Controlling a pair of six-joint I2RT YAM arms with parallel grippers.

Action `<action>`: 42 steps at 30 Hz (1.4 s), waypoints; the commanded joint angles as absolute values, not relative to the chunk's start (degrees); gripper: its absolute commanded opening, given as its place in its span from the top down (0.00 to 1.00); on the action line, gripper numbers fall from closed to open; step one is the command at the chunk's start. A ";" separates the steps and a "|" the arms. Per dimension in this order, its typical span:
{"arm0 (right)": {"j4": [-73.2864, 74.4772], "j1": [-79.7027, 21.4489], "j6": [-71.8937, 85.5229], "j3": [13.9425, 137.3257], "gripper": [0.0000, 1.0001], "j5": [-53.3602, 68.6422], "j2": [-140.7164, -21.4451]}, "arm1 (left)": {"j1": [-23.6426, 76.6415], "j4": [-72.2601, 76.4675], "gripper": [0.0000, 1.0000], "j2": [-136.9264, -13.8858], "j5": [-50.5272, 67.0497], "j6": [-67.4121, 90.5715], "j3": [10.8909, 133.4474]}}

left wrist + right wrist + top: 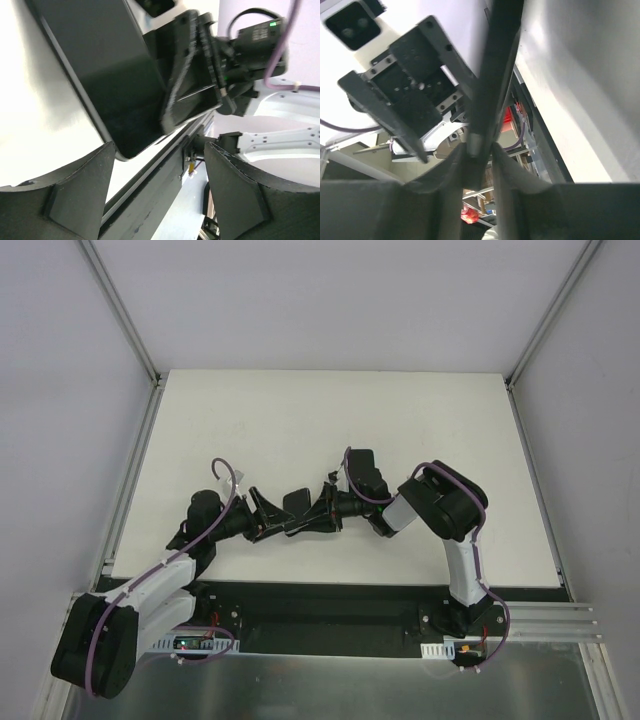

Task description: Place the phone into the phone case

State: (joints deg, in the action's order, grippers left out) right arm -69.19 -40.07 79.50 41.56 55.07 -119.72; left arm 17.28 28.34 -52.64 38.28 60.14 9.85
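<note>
pincer pair: left pincer [159,150] wide; right pincer [479,152] narrow on one phone [496,60] edge

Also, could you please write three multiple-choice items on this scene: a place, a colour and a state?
1. Where is the phone? A in a drawer; B between the two arms; C on the floor.
2. The table is: A white; B green; C red.
3. The left end effector is: A shut on the phone; B open; C out of view.
Answers: 1 B, the arms meet at it; 2 A, its top shows white; 3 B, its fingers stand apart, and only the right end effector pinches the phone.
</note>
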 commanded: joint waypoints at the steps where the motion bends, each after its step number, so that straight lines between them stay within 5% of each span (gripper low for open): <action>1: -87.80 -39.99 80.77 44.47 0.86 54.67 -119.09 | 17.49 16.19 0.29 -50.45 36.48 55.90 10.37; 7: -87.89 -39.99 80.51 44.30 0.98 54.67 -119.71 | 17.58 12.57 0.30 -49.48 34.98 55.72 10.46; 25: -87.80 -40.60 80.33 43.77 0.97 54.67 -119.62 | 17.40 27.66 0.35 -55.10 34.89 64.06 8.18; 35: -87.89 -41.22 80.51 43.86 0.95 54.58 -119.62 | 17.05 39.98 0.72 -61.52 35.86 70.13 4.83; 40: -87.80 -41.31 80.16 43.59 0.74 54.23 -120.84 | 17.05 39.82 0.98 -61.35 36.21 70.66 5.36; 42: -87.80 -41.31 80.24 43.51 0.70 53.97 -121.29 | 17.05 38.59 1.00 -61.09 36.21 70.40 5.54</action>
State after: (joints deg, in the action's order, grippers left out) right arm -70.48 -40.10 79.50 42.41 53.41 -121.12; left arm 16.78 37.80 -61.12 35.35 71.48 5.63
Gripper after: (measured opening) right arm 0.265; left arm 0.061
